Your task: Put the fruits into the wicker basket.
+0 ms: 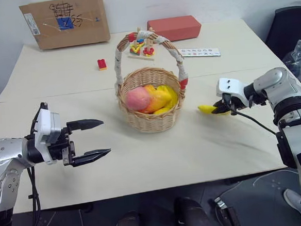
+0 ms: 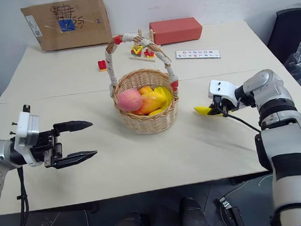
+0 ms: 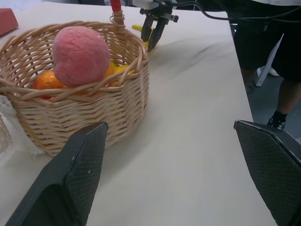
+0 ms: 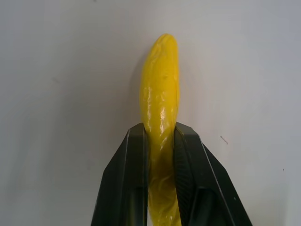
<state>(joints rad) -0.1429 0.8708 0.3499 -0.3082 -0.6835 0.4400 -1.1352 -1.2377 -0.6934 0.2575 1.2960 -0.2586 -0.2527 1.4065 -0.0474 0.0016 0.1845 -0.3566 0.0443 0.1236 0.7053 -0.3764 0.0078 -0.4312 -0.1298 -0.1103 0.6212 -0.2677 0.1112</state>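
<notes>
Head: right end effector [image 1: 226, 107] clamped on banana [image 1: 210, 109] on table [image 1: 205, 150], beside wicker basket [image 1: 152, 120] holding peach [image 1: 137, 99], mango [image 1: 157, 98] | Left wrist: left end effector [image 3: 176, 176] spread wide, near basket | Right wrist: fingers [image 4: 129, 165] pinching banana

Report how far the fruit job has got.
Done: the peach, the mango and a yellow fruit lie in the wicker basket.
In hand: the right gripper is shut on the banana, which is on the table.
Left: carry it to the basket. The left gripper is open, empty.
</notes>
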